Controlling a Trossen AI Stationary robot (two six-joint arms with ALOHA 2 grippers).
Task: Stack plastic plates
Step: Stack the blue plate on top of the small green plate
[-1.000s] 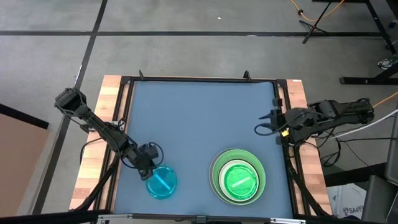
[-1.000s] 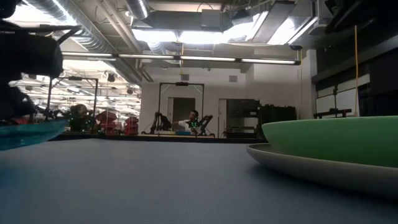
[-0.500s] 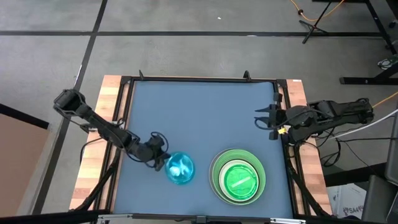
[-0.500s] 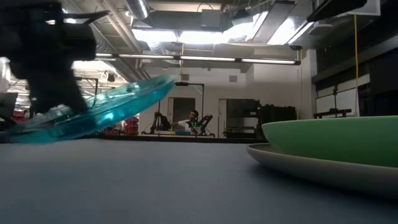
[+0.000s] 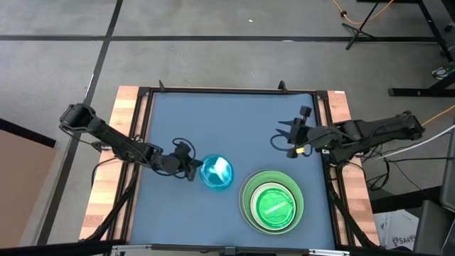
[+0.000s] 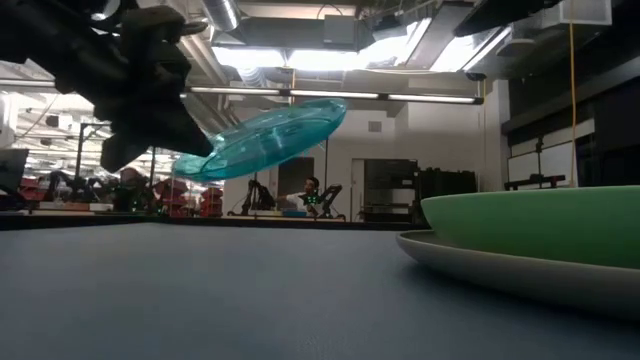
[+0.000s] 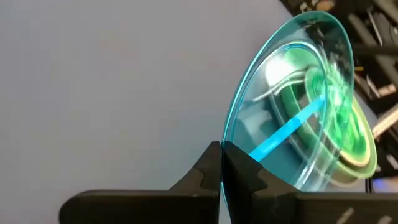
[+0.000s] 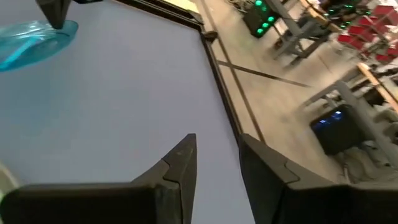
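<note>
A small translucent blue plate [image 5: 217, 173] is in the air left of the stack, tilted; it also shows in the low view [image 6: 268, 140]. My left gripper [image 5: 193, 170] is shut on its rim. The stack [image 5: 272, 201] stands near the table's near right: a large grey plate [image 6: 500, 262] at the bottom, a large light green plate [image 6: 540, 222] on it, and translucent green plates [image 5: 274, 206] on top. A white plate shows between the light green and translucent green ones; black plates do not show. My right gripper [image 5: 283, 139] is open and empty, above the table beyond the stack. My left gripper pinches the blue plate's rim [image 7: 231, 140] between its two fingers [image 7: 205, 171], on the side toward the table's left. The fingers come roughly level from the table's left. The plate is lifted clear of the table and tilted, its free edge [image 6: 335, 105] higher than the held edge.
The blue table mat [image 5: 227, 121] has free room at the far half and in the middle. A dark frame [image 5: 146, 107] and wooden boards [image 5: 124, 114] border the mat. People and equipment show far behind the table in the low view [image 6: 310, 195].
My left gripper has risen and gone toward the table's right edge, toward the stack, carrying the blue plate. The plate was already held, tilted and just off the table, and is now lifted higher. My right gripper has gone toward the table's left, farther over the mat.
</note>
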